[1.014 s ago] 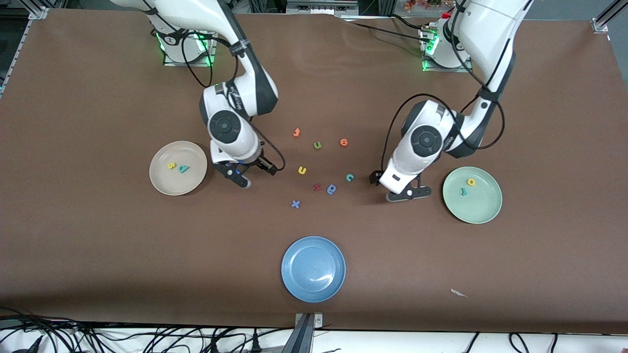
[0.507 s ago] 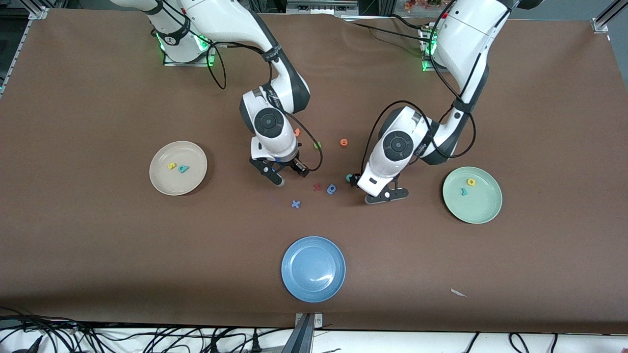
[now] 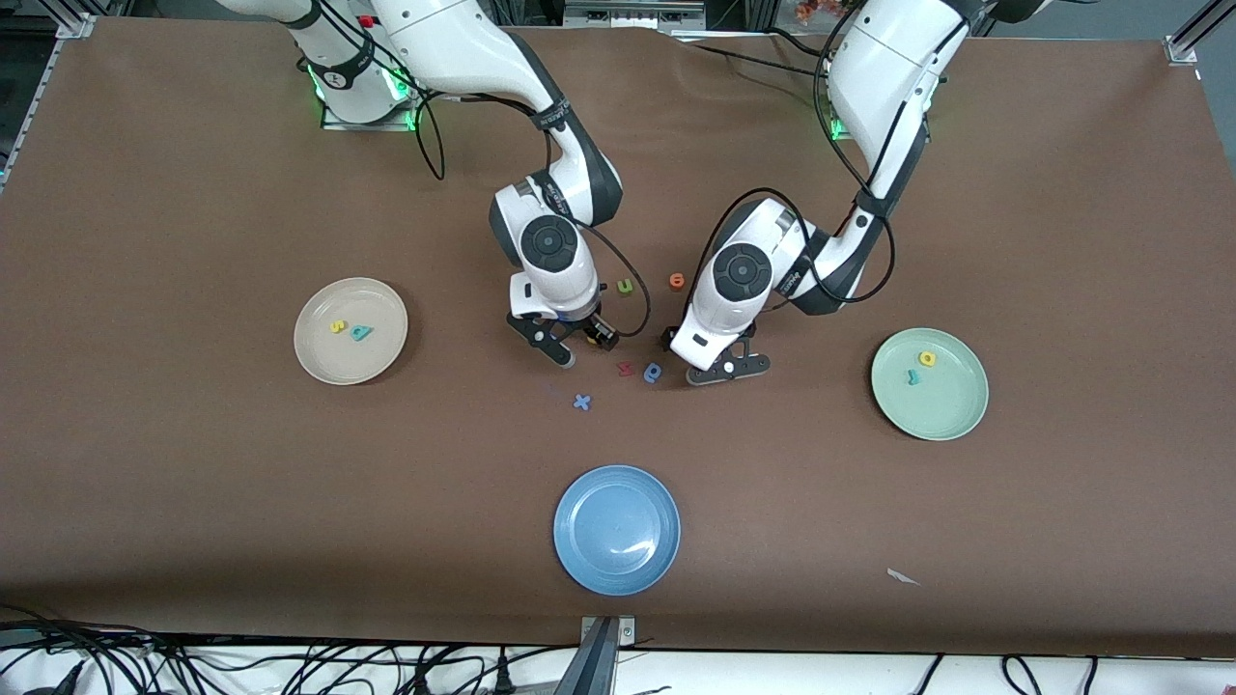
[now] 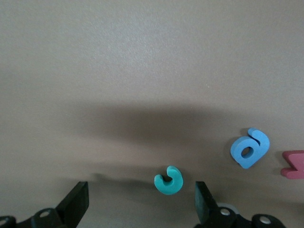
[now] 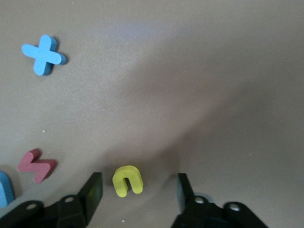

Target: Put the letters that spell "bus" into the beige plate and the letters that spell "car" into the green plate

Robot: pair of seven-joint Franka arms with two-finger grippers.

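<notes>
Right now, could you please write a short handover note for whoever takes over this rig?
Left gripper: open, fingers straddling the teal c on the table.
Right gripper: open, fingers astride the yellow u.
Beige plate: holds yellow s and teal b.
Green plate: holds yellow a and teal r.
Left: u to beige, c to green.

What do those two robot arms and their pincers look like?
Both arms are glossy white with dark grey joints, round black caps and looping black cables. Green lights glow at their bases. The left gripper and right gripper have slim black fingers with screw holes.
</notes>
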